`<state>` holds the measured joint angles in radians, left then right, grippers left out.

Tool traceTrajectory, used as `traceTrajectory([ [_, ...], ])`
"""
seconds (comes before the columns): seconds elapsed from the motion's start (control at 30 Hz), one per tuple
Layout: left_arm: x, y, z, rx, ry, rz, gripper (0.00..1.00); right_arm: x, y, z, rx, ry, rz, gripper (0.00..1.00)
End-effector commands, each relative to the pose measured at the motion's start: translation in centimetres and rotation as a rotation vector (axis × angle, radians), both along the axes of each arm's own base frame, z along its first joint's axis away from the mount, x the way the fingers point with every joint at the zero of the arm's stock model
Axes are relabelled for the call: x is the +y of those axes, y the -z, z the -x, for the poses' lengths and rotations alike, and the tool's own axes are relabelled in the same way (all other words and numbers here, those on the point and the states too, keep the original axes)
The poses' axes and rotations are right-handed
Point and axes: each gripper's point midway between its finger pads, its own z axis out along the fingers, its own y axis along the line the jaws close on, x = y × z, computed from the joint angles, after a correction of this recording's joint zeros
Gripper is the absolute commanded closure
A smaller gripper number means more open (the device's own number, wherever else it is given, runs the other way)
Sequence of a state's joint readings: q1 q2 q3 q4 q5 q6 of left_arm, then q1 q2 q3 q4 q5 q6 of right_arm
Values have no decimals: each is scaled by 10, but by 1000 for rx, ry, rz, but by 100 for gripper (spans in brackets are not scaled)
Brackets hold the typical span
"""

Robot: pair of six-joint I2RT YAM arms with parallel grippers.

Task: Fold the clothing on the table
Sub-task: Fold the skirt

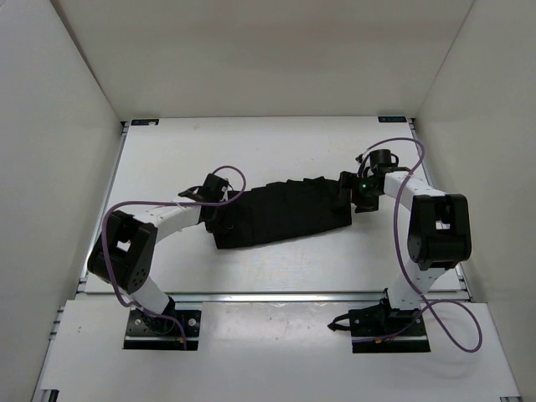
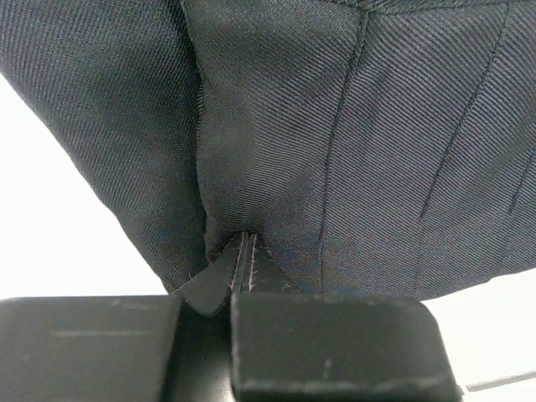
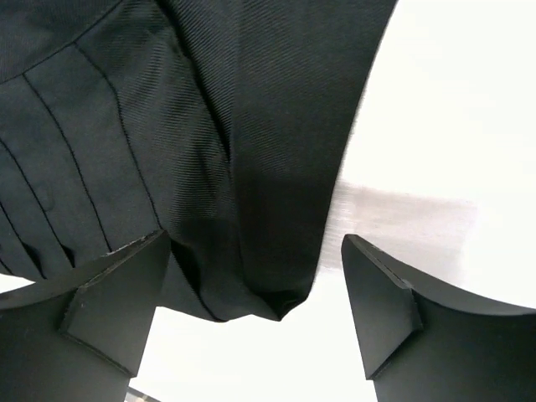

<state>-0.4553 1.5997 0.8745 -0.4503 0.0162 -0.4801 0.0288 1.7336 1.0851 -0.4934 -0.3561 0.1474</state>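
- The black, soft, pleated clothing [image 1: 280, 216] lies stretched out in the middle of the top view, on the flat white surface [image 1: 251, 151].
- Our left end effector [image 2: 243, 268] is shut tight on a bunched bit of the clothing at its left end. In the left wrist view, the cloth is squeezed between the two fingers at the bottom of the frame.
- Our right end effector [image 3: 255, 243] stands wide apart at the right end of the clothing. A corner of the cloth sits between the two fingers, but neither finger squeezes it.
- We think only one end is held now, so a fold would not go well from here.
- If the left side lifts or pulls first, the clothing may slide across the surface and crumple.
- If the right fingers close on just the thin tip of the corner, it may slip out when lifted.
- A hard pull from both ends could mess up the neat pleats.
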Motion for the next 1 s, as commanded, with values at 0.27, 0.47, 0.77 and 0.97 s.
traceTrajectory([
  [0.27, 7, 1, 4, 1, -6, -10, 100, 5, 12, 1, 23, -41, 48, 38],
  [0.47, 10, 3, 3, 16, -6, -11, 100, 7, 17, 2, 36, -50, 52, 67],
  [0.77, -11, 12, 0, 29, 17, 0, 100, 0, -27, -29, -67, -24, 52, 100],
  [0.97, -55, 26, -6, 70, 37, 120, 100, 25, -100, -56, -242, -72, 19, 100],
])
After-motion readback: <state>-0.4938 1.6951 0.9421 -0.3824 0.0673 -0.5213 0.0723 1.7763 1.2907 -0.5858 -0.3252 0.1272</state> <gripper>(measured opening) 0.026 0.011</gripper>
